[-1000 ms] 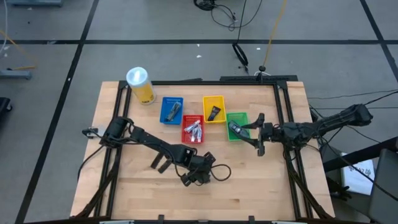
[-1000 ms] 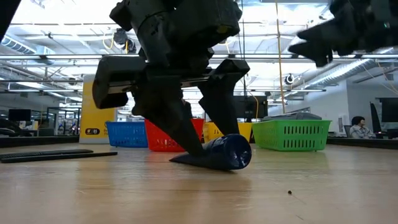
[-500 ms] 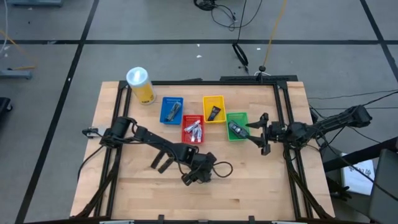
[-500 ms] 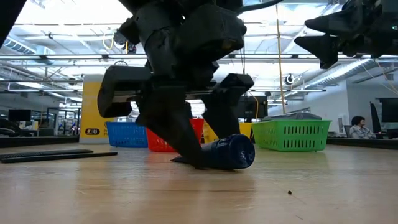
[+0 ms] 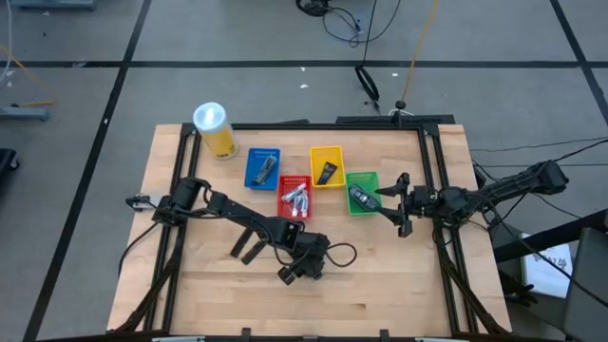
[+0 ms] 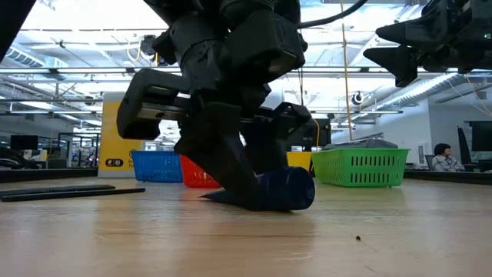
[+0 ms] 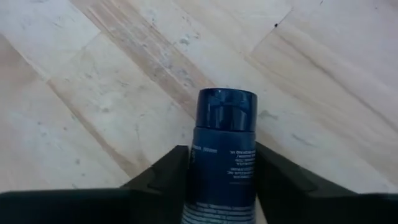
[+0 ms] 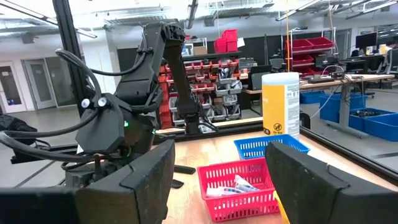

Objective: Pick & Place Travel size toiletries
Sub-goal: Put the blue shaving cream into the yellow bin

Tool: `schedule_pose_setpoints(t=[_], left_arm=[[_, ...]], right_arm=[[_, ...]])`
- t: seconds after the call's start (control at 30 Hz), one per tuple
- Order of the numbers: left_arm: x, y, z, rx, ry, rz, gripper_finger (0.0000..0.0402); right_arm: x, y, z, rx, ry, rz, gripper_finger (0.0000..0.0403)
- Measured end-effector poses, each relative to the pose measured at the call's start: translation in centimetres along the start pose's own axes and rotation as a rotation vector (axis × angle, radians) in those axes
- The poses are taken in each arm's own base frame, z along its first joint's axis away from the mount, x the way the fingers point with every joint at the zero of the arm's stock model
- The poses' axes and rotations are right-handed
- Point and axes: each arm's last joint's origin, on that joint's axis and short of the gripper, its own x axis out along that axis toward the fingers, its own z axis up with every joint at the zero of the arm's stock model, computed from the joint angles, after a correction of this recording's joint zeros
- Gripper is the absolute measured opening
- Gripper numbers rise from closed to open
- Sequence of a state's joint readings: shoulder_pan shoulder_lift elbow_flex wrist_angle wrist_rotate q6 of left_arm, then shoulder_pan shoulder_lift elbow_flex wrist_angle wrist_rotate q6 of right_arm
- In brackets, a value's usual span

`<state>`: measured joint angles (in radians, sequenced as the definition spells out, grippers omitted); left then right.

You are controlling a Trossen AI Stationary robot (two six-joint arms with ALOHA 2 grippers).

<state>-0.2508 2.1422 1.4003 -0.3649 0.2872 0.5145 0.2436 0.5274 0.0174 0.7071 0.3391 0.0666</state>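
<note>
A dark blue tube with a round cap point(image 7: 222, 143) lies on its side on the bare wood at the table's near middle point(image 6: 288, 189). My left gripper point(image 5: 309, 261) slants down over it with a finger on each side of its body. My right gripper point(image 5: 400, 203) hovers open above the table's right side, next to the green basket point(image 5: 362, 193), with nothing between its fingers point(image 8: 217, 186). More small toiletries lie in the blue point(image 5: 262, 168), red point(image 5: 295, 198) and yellow point(image 5: 326, 165) baskets. My left gripper pinches the tube's body point(image 7: 219, 180), below the cap, between its two fingers point(image 7: 168, 177). The fingers come slanting down from above and lie along the tube, whose cap end point(image 7: 226, 109) sticks out past them. The tube still rests on the table point(image 6: 231, 198).
A tall yellow canister with a white lid point(image 5: 215, 128) stands at the far left corner. The baskets sit in a cluster at the far middle. A dark cable loops in the air by the left gripper point(image 5: 344, 255). Bare wood spreads along the near edge.
My left gripper has sunk a little toward the table, rolled at the wrist, and brought its fingers in from wide apart onto the tube's sides. The tube has stayed lying on the table. My right gripper has drawn back slightly toward the right edge and then held still.
</note>
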Motion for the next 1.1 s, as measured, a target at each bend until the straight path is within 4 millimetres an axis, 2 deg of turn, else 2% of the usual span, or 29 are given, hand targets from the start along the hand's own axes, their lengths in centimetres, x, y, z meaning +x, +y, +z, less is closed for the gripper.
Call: schedule_pose_setpoints(t=[0.2,0.4,0.5,0.6,0.8,1.0,1.1], left_arm=[[-0.1,0.1,-0.1,-0.047,-0.001,0.004,0.0068],[-1.7,-0.2,0.8,-0.089,-0.008,0.067,0.0024],[-3.7,-0.5,1.7,-0.091,-0.025,0.148,0.0025],[-6.8,-0.9,3.4,-0.073,-0.076,0.271,0.003],[-11.8,-2.0,5.0,-0.093,-0.124,0.511,0.0023],[-15.8,-2.2,5.2,-0.224,-0.114,0.814,0.0029],[-17.8,-1.8,5.0,-0.333,-0.175,0.885,0.0032]], right_arm=[[0.0,0.0,0.0,0.0,0.0,0.0,0.0242],[0.0,0.0,0.0,0.0,-0.001,0.0,0.0242],[0.0,0.0,0.1,0.001,-0.007,0.0,0.0242],[0.0,0.0,0.1,0.005,-0.013,0.001,0.0242],[0.0,0.0,0.2,0.005,-0.021,-0.001,0.0242],[0.0,0.0,0.2,0.004,-0.02,-0.001,0.0242],[0.0,0.0,0.2,0.004,-0.02,-0.001,0.0242]])
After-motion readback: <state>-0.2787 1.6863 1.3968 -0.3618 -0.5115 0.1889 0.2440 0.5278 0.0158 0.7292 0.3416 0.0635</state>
